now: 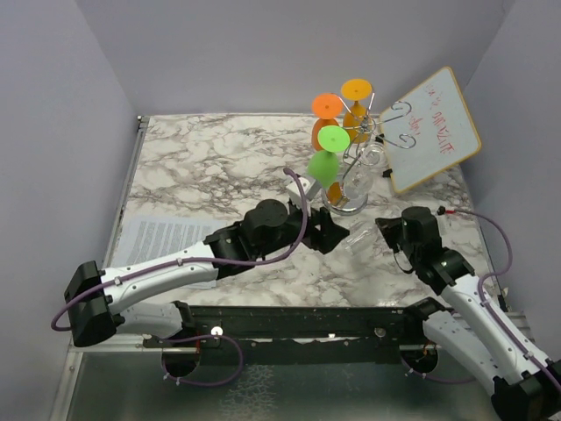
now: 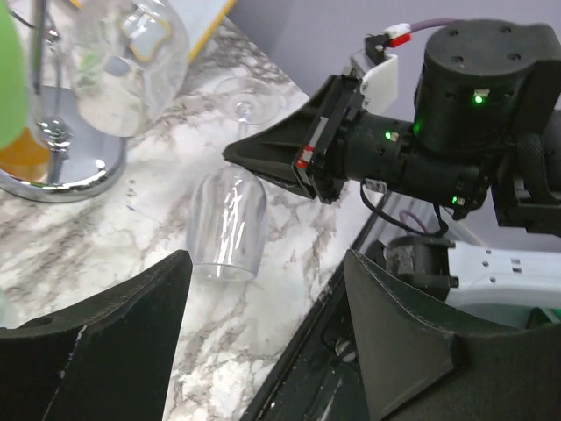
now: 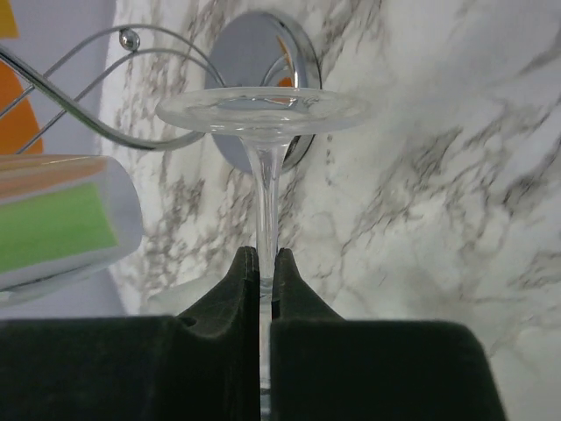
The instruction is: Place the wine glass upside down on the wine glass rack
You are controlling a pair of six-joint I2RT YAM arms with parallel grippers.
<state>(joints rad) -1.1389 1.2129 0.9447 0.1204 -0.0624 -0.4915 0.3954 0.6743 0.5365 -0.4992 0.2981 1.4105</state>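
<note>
- Marble table point(image 1: 202, 158): the rack stands just right of its centre. A whiteboard point(image 1: 434, 127) leans just right of the rack and plays no part in the job.
- Wine glass rack point(image 3: 263, 44): chrome disc base on the marble, curled wire arms on top. Coloured glasses point(image 1: 329, 153) hang from it by their feet, bowls down, which is the pose wanted for the clear one.
- Left gripper point(image 2: 263, 289): on the near side of the rack, jaws spread wide, nothing held. The bowl lies ahead of its gap, so it has probably just handed the glass over.
- Right gripper point(image 3: 266, 263): near-right of the rack, fingers pinched tight on the stem. Gripping there leaves the foot free to slide onto a wire arm.
- Wine glass point(image 2: 228, 224): on its side just in front of the rack base, foot toward the rack, rim away. It is held up off the marble.
</note>
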